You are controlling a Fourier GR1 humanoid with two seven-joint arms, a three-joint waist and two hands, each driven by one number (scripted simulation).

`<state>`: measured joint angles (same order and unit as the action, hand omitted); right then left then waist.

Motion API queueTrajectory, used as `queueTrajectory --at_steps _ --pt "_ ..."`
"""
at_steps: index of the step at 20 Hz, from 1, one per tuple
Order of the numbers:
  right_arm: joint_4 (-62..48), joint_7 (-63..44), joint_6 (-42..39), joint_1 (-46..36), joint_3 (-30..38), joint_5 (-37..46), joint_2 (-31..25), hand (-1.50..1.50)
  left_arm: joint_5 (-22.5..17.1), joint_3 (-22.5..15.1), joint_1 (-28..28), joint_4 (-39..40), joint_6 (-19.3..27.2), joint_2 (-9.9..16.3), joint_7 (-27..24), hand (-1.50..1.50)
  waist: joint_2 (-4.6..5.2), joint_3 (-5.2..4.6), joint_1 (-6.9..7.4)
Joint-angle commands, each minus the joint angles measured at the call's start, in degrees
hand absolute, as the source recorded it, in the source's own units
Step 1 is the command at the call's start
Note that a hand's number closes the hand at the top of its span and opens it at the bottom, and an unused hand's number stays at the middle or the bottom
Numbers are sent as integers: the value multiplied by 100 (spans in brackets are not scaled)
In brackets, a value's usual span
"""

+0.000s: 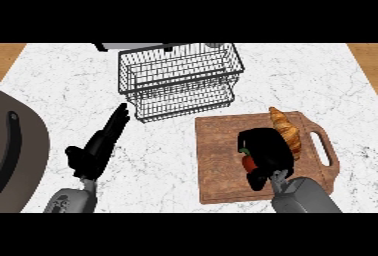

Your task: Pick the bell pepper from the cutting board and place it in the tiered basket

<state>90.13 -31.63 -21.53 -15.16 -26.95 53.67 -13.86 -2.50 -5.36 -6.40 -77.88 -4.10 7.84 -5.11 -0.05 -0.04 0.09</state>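
A red bell pepper [249,163] lies on the wooden cutting board [221,155] at the right. My right hand [267,150] covers it from above, fingers curled round it, so only a red sliver and a bit of green stem show. The black wire tiered basket [181,80] stands at the back centre of the counter. My left hand [100,142] is open at the left, fingers straight and pointing toward the basket's near left corner, holding nothing.
A croissant [286,127] lies on the board just right of my right hand. A dark round pan or lid [18,150] fills the left edge. A grey object [118,46] sits behind the basket. White marble counter [162,160] lies between board and left hand.
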Motion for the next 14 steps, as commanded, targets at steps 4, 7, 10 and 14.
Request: queueTrajectory --at_steps 4,7,10,14 --pt "-97 267 167 -62 100 570 368 150 41 152 293 -81 -223 -1 -257 0 2 4 5" --pt "-391 1206 310 -263 968 165 -503 150 125 245 -291 552 -162 -29 -260 0 18 4 -27" --pt "-1217 2460 308 -635 2107 -560 -1607 150 -1 188 34 83 -285 54 -134 0 51 15 80" --pt "-2481 3668 854 -1125 2673 -707 -2078 150 284 -78 -33 44 23 -251 -59 0 60 16 123"
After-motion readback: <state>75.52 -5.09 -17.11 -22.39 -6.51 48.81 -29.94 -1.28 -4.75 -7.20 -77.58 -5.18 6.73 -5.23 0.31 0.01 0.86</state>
